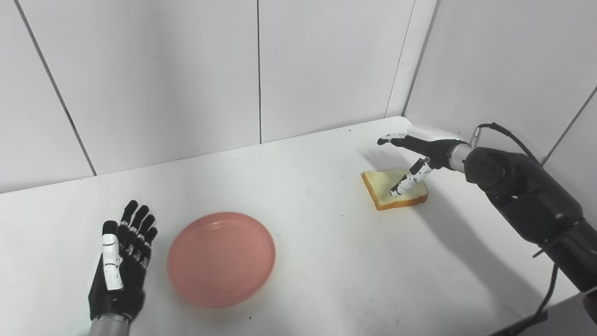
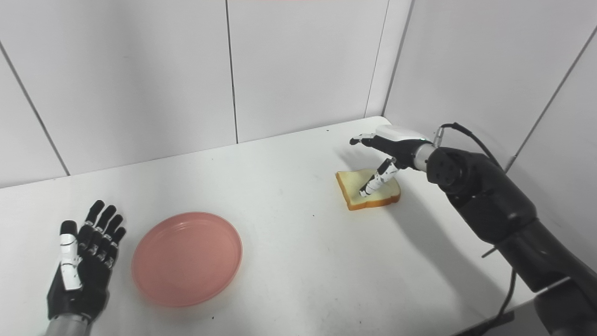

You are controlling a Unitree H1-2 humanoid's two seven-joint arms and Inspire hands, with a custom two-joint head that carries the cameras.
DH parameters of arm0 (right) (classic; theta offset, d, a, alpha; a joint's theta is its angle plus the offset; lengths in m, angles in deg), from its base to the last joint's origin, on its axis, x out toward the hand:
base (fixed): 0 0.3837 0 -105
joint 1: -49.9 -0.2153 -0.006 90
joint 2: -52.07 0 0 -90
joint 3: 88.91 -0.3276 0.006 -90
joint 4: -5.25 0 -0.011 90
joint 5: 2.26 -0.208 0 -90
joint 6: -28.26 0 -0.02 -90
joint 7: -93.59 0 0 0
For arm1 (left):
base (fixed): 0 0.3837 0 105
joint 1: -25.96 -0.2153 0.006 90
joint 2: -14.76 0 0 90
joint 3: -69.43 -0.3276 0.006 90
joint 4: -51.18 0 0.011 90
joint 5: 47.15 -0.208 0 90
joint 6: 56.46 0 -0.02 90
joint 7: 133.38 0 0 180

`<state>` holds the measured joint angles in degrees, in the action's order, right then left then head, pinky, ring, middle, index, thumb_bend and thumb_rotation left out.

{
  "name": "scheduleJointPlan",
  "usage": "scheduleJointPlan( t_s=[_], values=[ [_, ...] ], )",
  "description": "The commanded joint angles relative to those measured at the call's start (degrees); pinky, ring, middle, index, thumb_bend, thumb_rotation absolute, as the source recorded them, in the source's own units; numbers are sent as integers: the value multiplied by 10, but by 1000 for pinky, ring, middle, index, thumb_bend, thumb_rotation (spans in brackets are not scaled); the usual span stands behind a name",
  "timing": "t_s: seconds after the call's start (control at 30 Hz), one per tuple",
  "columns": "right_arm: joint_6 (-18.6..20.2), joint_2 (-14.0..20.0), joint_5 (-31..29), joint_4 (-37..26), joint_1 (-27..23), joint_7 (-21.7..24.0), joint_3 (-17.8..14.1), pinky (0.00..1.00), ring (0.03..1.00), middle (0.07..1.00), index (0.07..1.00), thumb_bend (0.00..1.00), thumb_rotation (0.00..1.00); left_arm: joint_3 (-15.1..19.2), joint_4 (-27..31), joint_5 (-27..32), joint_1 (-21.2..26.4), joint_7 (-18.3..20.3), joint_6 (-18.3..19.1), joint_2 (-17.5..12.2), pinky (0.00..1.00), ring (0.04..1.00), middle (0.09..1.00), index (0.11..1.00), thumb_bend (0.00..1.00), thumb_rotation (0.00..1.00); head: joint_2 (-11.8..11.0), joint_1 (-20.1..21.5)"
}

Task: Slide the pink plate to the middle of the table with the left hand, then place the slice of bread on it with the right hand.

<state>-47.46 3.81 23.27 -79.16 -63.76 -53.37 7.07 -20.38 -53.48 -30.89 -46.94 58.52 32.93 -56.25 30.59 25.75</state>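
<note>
**Above the bread, a spread hand**

Over the slice of bread (image 1: 394, 189), the right hand (image 1: 417, 149) hovers spread, thumb pointing down toward its top, holding nothing. Left of the bread lies the pink plate (image 1: 221, 258); just beyond it the left hand (image 1: 120, 268) is held open, fingers apart, apart from the rim.
</note>
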Motion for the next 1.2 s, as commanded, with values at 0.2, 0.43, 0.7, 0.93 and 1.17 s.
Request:
scheduleJointPlan(
  t_s=[0.2, 0.43, 0.7, 0.93, 1.17],
  values=[
    [-12, 27, 51, 25, -35, -4, 20, 895, 982, 970, 948, 1000, 288, -4, 7, -1, 3, 12, -4, -7, 1000, 978, 964, 939, 674, 955, 1, -2],
    [-17, 24, 70, 38, -42, -3, 35, 911, 1000, 1000, 987, 1000, 268, -3, 10, 4, 2, 12, -2, -6, 1000, 977, 961, 933, 673, 947, 2, -2],
    [-2, 21, 85, 40, -46, 12, 47, 930, 1000, 1000, 1000, 1000, 276, -7, 22, -1, 0, 9, 5, -6, 1000, 977, 963, 938, 676, 953, 4, -5],
    [-28, 12, 89, 55, -47, 5, 57, 966, 1000, 997, 1000, 1000, 244, -11, 22, -10, -2, 3, 5, -8, 998, 975, 964, 937, 691, 960, 6, -6],
    [-34, 0, 97, 71, -55, 7, 69, 1000, 1000, 992, 1000, 1000, 278, -12, 28, -12, -4, 1, 10, -5, 994, 977, 964, 933, 692, 961, 8, -8]
  ],
)
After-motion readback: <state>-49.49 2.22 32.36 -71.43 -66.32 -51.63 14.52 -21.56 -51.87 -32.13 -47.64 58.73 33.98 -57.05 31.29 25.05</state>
